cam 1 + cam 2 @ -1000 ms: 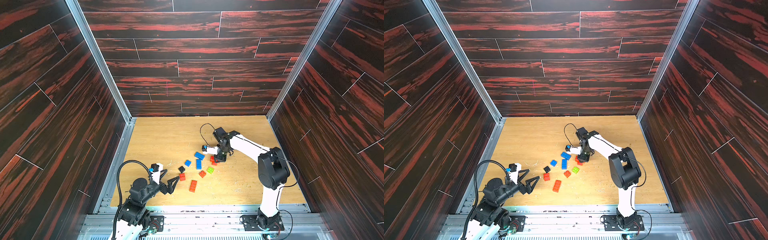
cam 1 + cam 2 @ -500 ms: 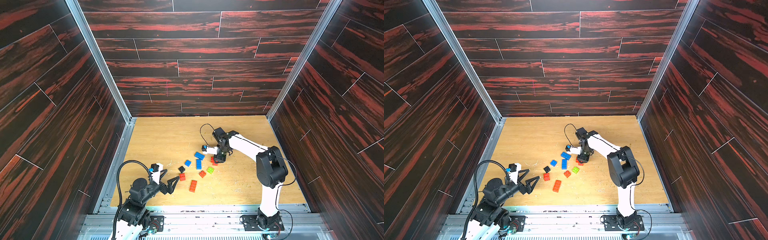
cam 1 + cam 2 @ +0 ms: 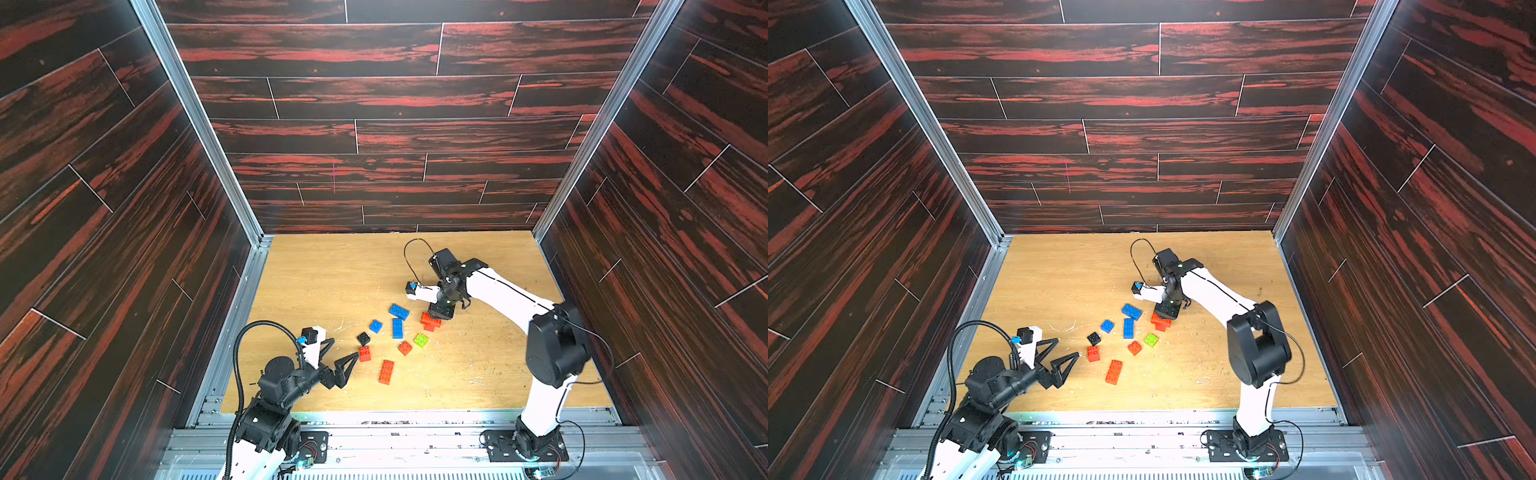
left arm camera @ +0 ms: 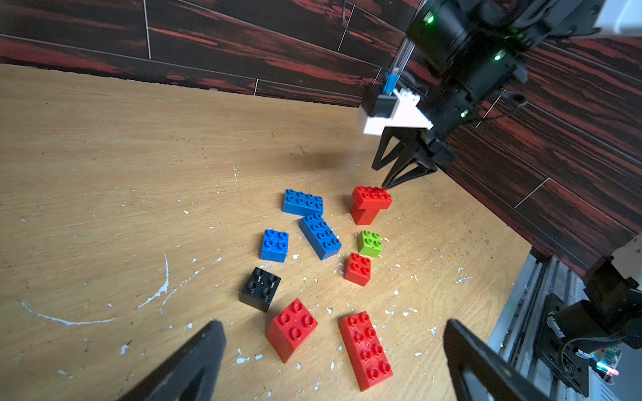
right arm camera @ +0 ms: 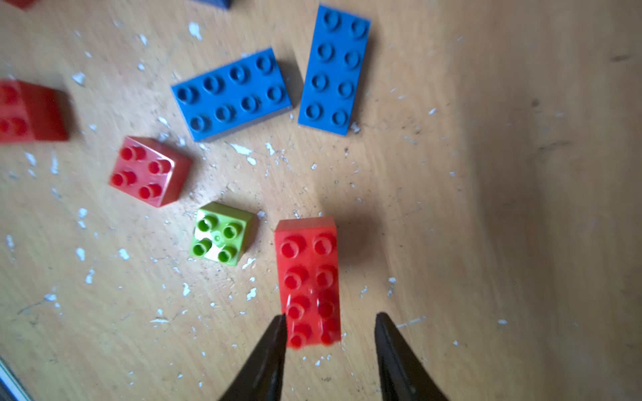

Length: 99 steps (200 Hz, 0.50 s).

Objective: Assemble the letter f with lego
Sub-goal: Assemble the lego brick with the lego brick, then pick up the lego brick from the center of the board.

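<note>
Having parted wider, the right gripper has risen clear above the red oblong brick.

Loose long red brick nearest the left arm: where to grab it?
Grip the long red brick at mid-length, jaws across its two long side walls, coming straight down. It lies flat, studs up, narrow that way, with table showing along both long sides.

Overhead stereo pair, wrist close-ups: shared lego.
</note>
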### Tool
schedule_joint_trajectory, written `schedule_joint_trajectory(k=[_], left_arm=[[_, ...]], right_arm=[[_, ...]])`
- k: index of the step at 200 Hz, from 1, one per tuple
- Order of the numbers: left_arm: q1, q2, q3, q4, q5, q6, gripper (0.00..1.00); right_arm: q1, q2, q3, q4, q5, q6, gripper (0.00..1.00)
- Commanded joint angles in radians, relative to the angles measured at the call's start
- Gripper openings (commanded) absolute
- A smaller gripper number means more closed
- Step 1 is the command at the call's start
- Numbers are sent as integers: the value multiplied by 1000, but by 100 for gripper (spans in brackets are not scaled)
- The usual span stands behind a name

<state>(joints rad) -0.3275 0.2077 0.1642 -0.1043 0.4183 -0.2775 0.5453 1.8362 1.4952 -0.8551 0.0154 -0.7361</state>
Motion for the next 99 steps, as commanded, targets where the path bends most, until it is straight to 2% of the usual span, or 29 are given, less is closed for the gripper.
schedule_joint_trajectory(k=[1, 45, 57, 99], left_arm=[[-2, -8, -4, 0, 0, 9, 100], [-3, -7, -4, 0, -2, 8, 100], [-2, -7, -3, 2, -2, 8, 100], [-2, -7, -2, 0, -1, 8, 100]], right_arm=[[16, -51, -19, 16, 0, 72, 44], [81, -127, -72, 65, 9, 232, 44], [105, -147, -92, 103, 56, 309, 44], [169, -223, -168, 125, 6, 429, 44]])
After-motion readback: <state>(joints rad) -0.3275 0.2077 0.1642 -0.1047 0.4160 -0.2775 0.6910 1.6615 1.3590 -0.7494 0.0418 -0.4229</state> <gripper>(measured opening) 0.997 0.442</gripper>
